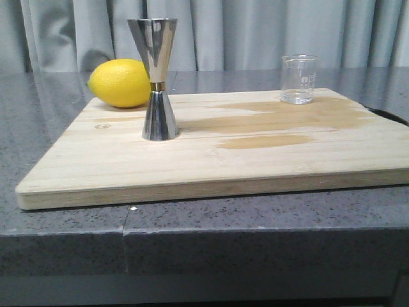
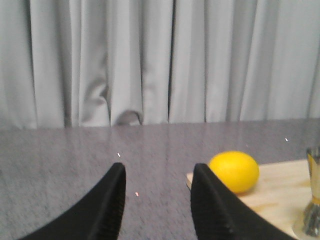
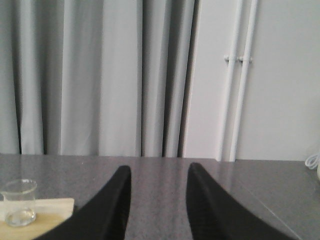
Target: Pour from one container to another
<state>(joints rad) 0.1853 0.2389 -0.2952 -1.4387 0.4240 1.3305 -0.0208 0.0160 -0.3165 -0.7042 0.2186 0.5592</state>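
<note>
Left gripper (image 2: 157, 172) partly open, empty, low over grey counter (image 2: 75, 165); lemon (image 2: 234, 171) and jigger (image 2: 312, 200) ahead, off beside one finger. Right gripper (image 3: 156, 175) likewise partly open, holding nothing; glass cup (image 3: 19, 202) ahead, well off to side, upright on board (image 3: 45, 207) corner, little clear liquid in bottom. Jigger upright on board just beside lemon, well apart from cup. Damp patches on board between them.
</note>
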